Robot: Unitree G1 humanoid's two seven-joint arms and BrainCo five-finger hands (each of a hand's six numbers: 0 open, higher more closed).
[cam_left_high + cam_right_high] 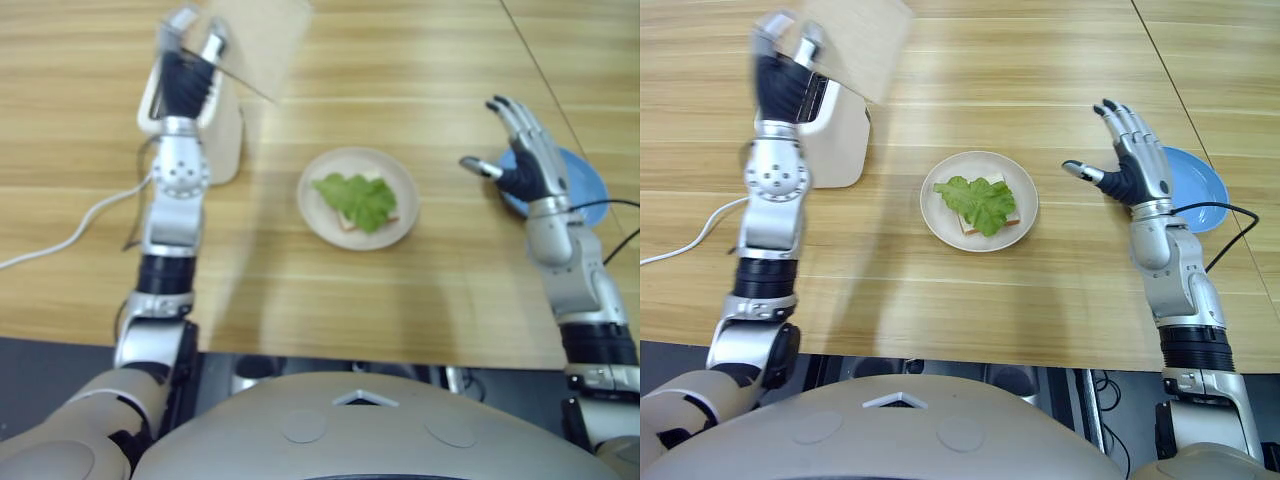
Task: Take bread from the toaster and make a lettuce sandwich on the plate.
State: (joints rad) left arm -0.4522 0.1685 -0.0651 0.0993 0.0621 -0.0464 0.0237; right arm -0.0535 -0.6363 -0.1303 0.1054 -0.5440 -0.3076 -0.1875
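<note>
1. We see the left hand (188, 75) raised at the far left of the table (1040, 80), directly over the toaster (225, 140).
2. Its fingers are closed on the lower edge of a slice of bread (262, 40), which stands up and leans to the right above the toaster. The slice is blurred, so we cannot make out exactly how the grip sits.
3. The toaster is a pale box standing near the table's left side. A white cable (60, 243) runs from it across the wood towards the left edge.
4. The cream plate (938, 218) sits in the middle of the table, well apart from the toaster and to its right.
5. On the plate lies a bottom slice (1008, 222) of bread, with a lettuce leaf (978, 203) spread over it. The leaf covers most of the slice and leaves its corners showing.
6. The right hand (1135, 170) is on the right, held above the table with its fingers spread wide and straight and its thumb pointing towards the cream plate. It holds nothing.
7. A blue plate (1200, 190) lies just behind and to the right of that hand, partly hidden by it.
8. A black cable (1225, 210) loops from the right wrist back to the forearm, beside the blue plate.
</note>
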